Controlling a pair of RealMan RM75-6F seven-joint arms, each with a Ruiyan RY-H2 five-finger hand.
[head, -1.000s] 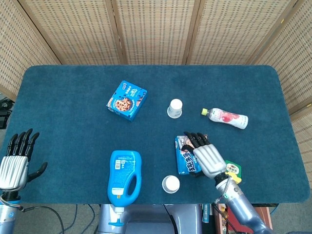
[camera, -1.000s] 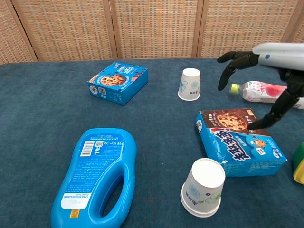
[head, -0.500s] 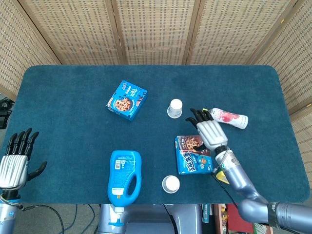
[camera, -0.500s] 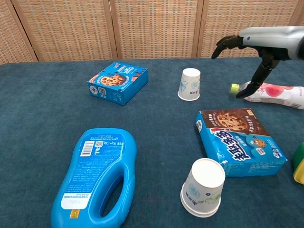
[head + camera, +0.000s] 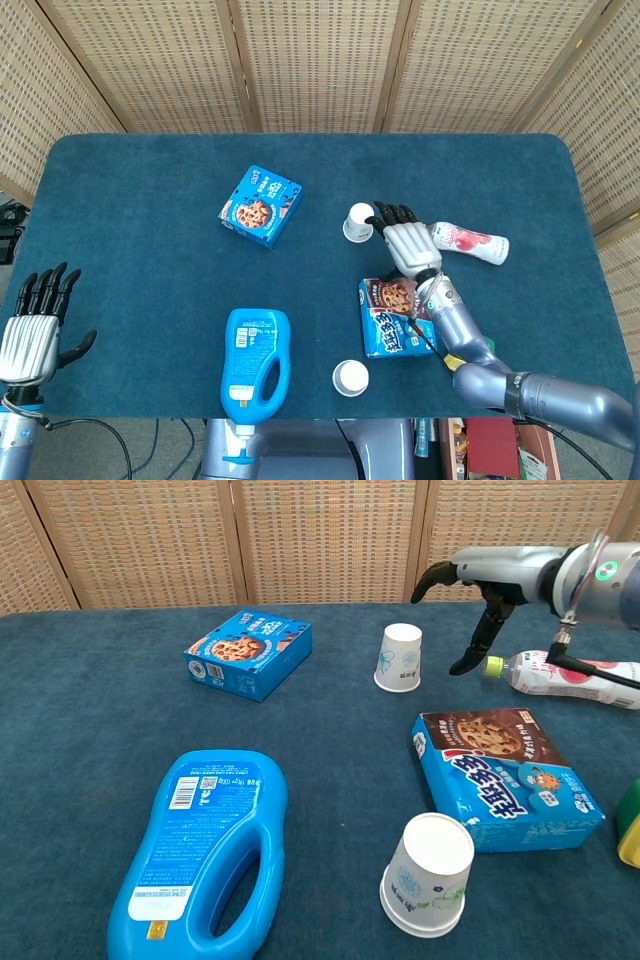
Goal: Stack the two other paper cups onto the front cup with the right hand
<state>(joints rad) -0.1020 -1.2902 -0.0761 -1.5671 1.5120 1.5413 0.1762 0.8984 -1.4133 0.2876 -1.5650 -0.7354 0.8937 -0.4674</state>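
Right hand (image 5: 470, 590) | fingers spread, empty | above, beside far cup (image 5: 400, 657)

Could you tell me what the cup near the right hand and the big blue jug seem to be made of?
Far cup: apparently paper, matte white with faint print and a rolled rim. Blue jug: likely plastic, smooth and slightly glossy, with a moulded handle and stuck-on label.

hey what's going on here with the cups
The right robot hand hovers open just beside the far white paper cup, which stands upside down, apparently about to grasp it but not touching it yet. The front white paper cup sits untouched near the table's front edge, next to a blue cookie box. The left robot hand rests idle and open.
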